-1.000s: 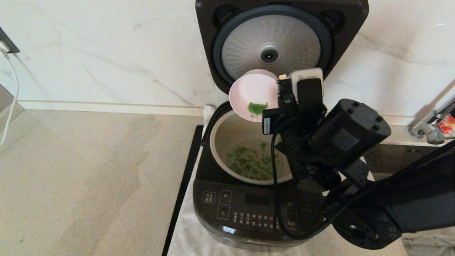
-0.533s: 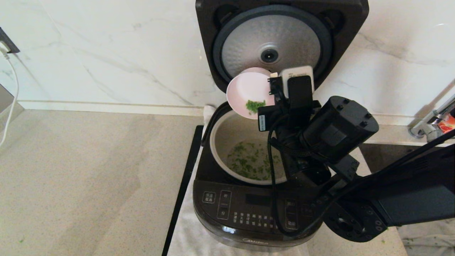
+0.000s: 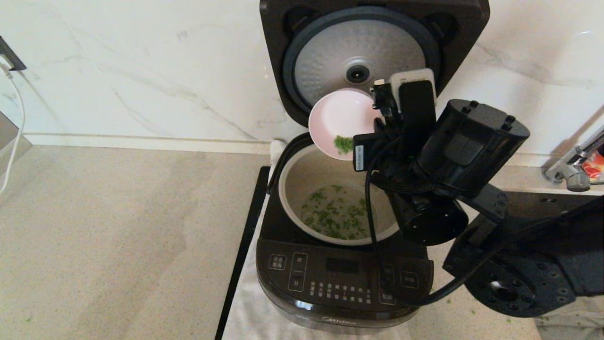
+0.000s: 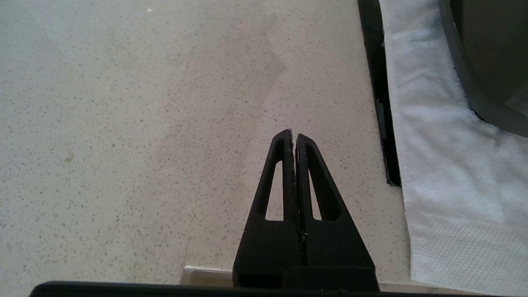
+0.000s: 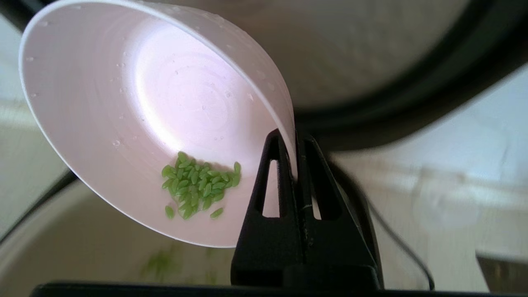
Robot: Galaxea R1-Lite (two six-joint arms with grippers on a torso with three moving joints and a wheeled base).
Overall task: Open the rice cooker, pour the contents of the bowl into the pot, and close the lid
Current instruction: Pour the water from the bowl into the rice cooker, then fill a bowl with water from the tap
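i'm in the pouring step: the rice cooker is standing with its lid swung up against the wall, and i'm holding the bowl tipped steeply over the back of the pot. my right gripper is pinched fully closed on the bowl's rim, one finger inside and one outside. most of the contents are lying in the pot as green bits in liquid, but a small clump is clinging to the wet inside of the bowl near its lower edge. my left gripper is parked off to the side over the counter, closed and empty. next i'm judging the bowl needs more tilt or a shake to shed that clump, then setting down before closing the lid
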